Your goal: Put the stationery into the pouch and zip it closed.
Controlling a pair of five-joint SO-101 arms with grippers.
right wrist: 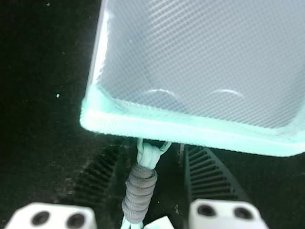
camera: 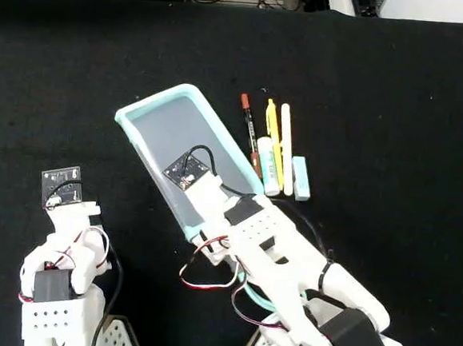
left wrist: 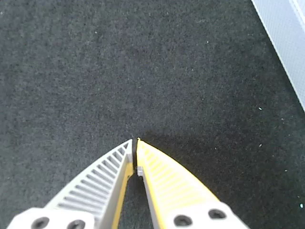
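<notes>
The pouch (camera: 170, 132), grey mesh with a teal rim, lies diagonally at mid-table. To its right the stationery lies side by side: a red-capped pen (camera: 249, 126), a yellow marker (camera: 273, 136), a cream pen (camera: 285, 149), a white tube (camera: 267, 168) and a teal eraser (camera: 300, 178). My right arm (camera: 273, 256) covers the pouch's near end. In its wrist view my right gripper (right wrist: 152, 152) stands open at the end rim of the pouch (right wrist: 200, 62), with the teal-and-grey zipper pull cord (right wrist: 143, 181) between the fingers. My left gripper (left wrist: 135, 141) is shut and empty over bare cloth.
Black cloth (camera: 398, 90) covers the table. My left arm (camera: 66, 240) sits at the near left, apart from the pouch, whose edge (left wrist: 290, 43) shows in the left wrist view. Cables and equipment line the far edge.
</notes>
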